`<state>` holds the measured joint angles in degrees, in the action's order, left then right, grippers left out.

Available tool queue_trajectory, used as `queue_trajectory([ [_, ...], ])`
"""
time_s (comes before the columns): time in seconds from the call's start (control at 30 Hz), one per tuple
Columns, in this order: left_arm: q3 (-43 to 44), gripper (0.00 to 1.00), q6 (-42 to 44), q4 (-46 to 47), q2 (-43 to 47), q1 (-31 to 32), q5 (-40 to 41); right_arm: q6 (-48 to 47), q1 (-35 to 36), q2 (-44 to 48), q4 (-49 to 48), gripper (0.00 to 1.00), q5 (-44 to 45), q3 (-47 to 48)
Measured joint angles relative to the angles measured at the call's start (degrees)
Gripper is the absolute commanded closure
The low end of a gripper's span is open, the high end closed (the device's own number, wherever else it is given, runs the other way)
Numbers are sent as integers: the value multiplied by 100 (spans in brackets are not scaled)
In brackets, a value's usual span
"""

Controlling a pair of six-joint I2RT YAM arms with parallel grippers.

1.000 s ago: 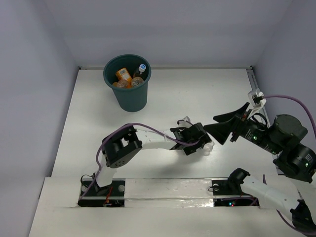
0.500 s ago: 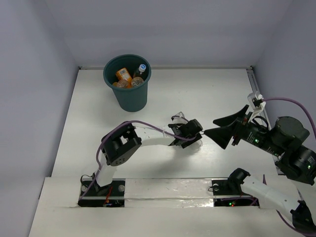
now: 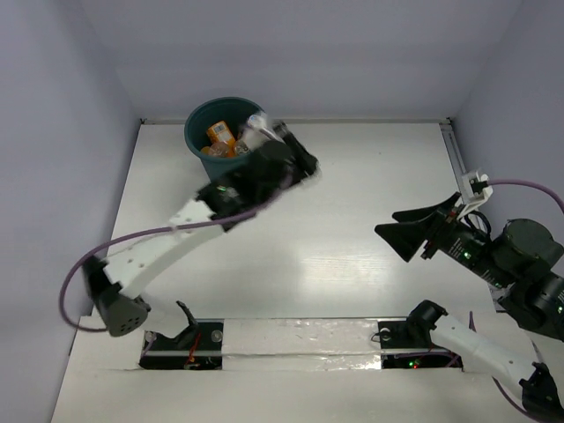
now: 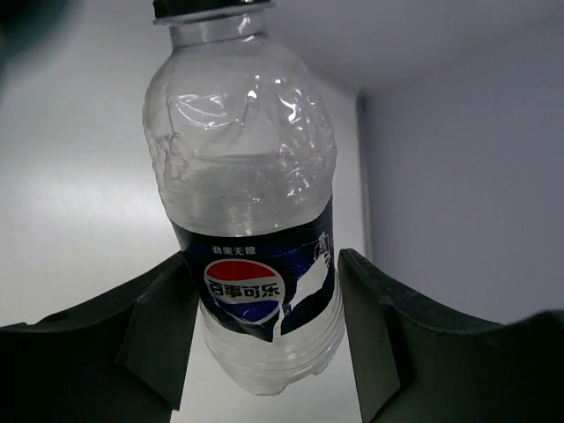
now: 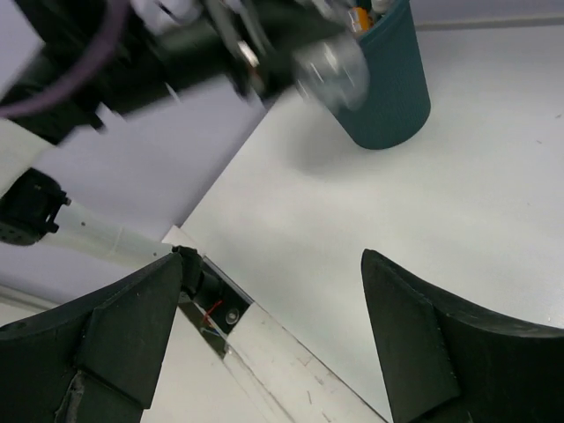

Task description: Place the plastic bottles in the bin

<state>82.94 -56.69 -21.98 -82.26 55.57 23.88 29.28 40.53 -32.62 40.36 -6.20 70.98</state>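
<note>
Right, my left gripper (image 4: pixel 263 295) has a clear bottle (image 4: pixel 247 167) clamped between its fingers (image 4: pixel 154 344). The pads are against the dark blue label band, and the dark cap points away from the wrist camera. On the overhead view that arm is stretched out toward 11 o'clock of the table (image 3: pixel 352 264), and the gripper sits at the rim of the bin (image 3: pixel 190 134), on its 4 o'clock side. It's smeared there, so I can't tell whether the bottle is over the opening or just outside it. Inside the bin I see an orange item and some bottles (image 3: pixel 220 134) piled together. My right gripper (image 3: pixel 388 222) hangs at roughly 3 o'clock over the table, well apart from the bin. Its jaws are spread wide with nothing between them, pointing toward 9 o'clock. From its wrist camera the teal bin stands upright at about 1 o'clock, with the blurred left gripper just beside it.
</note>
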Motion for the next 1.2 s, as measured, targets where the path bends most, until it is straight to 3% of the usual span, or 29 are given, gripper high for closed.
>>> queue_trajectory([
  [0.2,741,67,1314,284,822,-2529,-339,413,0,13,-81,14,236,-372],
  [0.37,1193,67,2070,284,153,-3633,-964,695,0,-114,-103,15,413,-411],
  [0.53,1252,61,2487,114,-938,-4061,-1641,903,0,-280,-140,15,472,-393],
  [0.67,1196,36,2634,7,-1290,-4107,-1963,1023,0,-358,-155,15,501,-393],
  [0.83,1311,20,2734,-85,-1244,-4157,-2190,1115,0,-407,-186,15,531,-365],
  [0.87,1362,3,2732,-103,-1233,-4162,-2256,1113,0,-431,-181,16,562,-323],
  [1.0,1410,1,2732,-142,-929,-4181,-2540,1054,0,-564,-184,18,671,-83],
  [1.03,1410,1,2726,-157,-787,-4181,-2592,1016,0,-590,-181,20,704,-17],
  [1.1,1410,1,2708,-157,-459,-4181,-2695,898,0,-647,-179,36,778,149],
  [1.13,1410,1,2699,-160,-280,-4181,-2732,863,0,-671,-181,49,813,238],
  [1.17,1410,1,2680,-153,-50,-4181,-2787,793,0,-682,-175,77,859,326],
  [1.2,1403,1,2658,-146,164,-4181,-2837,682,0,-680,-173,85,927,433],
])
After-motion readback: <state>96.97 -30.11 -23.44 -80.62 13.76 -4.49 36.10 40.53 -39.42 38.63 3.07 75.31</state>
